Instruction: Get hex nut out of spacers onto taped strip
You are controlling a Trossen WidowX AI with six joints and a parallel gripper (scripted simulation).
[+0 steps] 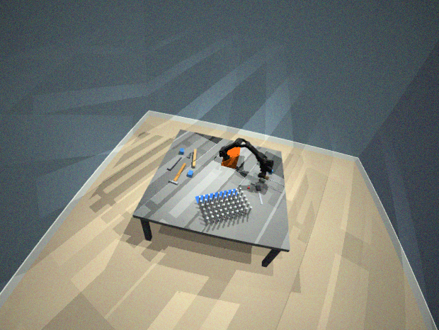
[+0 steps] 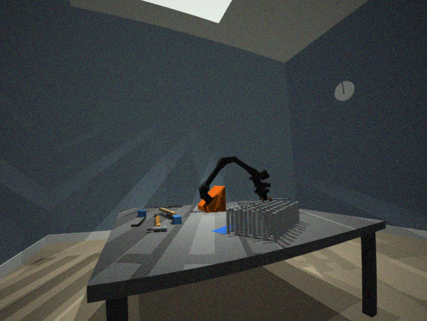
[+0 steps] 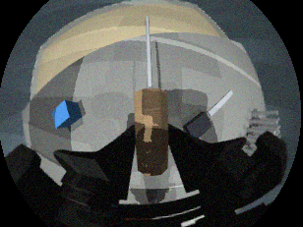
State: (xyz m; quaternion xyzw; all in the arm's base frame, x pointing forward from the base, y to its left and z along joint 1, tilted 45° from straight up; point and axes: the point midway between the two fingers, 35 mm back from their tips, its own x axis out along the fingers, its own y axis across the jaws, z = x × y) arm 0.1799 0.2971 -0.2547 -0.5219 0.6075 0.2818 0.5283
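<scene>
Grey table (image 1: 219, 226) (image 2: 193, 265), pale wood floor (image 1: 198, 280), blue-grey walls (round clock (image 2: 344, 90) on one); gripper (image 1: 263, 177) (image 2: 264, 197) (image 3: 151, 126) partly open, clamped on a brown handle (image 1: 265, 177) (image 3: 151, 109).

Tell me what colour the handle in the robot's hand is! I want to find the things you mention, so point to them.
The tool handle (image 1: 266, 178) (image 3: 151, 104) is brown, and it shows best in the wrist view.

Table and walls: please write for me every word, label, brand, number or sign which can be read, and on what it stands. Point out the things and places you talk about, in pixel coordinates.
No readable text in any view.
Wall clock (image 2: 344, 90): one dark hand line shows, but no numerals can be made out.
Brown tool handle (image 3: 151, 109): no lettering visible.
Hammer (image 1: 180, 173) (image 2: 158, 220): too small to tell.
</scene>
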